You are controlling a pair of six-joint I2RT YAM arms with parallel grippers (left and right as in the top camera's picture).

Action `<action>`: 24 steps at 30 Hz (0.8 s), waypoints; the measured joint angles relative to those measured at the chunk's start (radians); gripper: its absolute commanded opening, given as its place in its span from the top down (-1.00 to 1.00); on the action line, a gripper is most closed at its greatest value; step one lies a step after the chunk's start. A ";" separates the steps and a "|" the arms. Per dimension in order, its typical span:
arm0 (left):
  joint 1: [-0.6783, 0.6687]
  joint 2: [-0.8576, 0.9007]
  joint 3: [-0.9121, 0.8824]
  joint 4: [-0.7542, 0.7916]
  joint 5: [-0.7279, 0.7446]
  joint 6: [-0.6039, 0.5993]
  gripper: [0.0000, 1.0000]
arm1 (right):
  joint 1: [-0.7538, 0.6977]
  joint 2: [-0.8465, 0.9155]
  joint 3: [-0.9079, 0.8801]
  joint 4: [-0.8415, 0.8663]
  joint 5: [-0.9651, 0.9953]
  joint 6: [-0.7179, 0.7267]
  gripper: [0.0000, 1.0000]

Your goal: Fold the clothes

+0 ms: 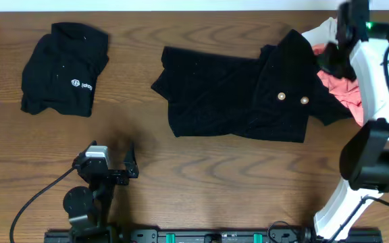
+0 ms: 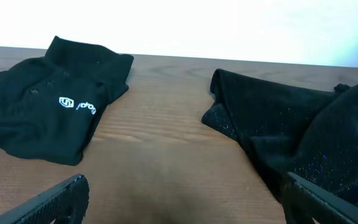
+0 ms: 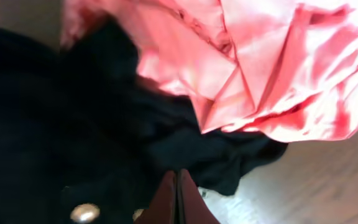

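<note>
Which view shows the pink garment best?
The right wrist view: the pink garment fills the upper frame, its crumpled folds clear, lying against the black buttoned garment. Overhead shows only a patch beside the right arm. The left wrist view does not show it.

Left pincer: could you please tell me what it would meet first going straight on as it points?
The way looks free: the left pincer aims at bare table between the logo shirt and the spread black garment, touching neither, though depth is unclear.
</note>
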 measured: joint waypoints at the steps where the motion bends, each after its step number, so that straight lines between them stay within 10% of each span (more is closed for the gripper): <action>1: 0.000 0.000 0.000 0.000 0.000 0.000 -0.96 | -0.011 0.000 -0.054 0.055 -0.019 -0.001 0.98; 24: 0.000 0.000 0.000 0.000 0.000 0.000 -0.96 | -0.037 0.046 -0.536 0.876 0.044 -0.013 0.97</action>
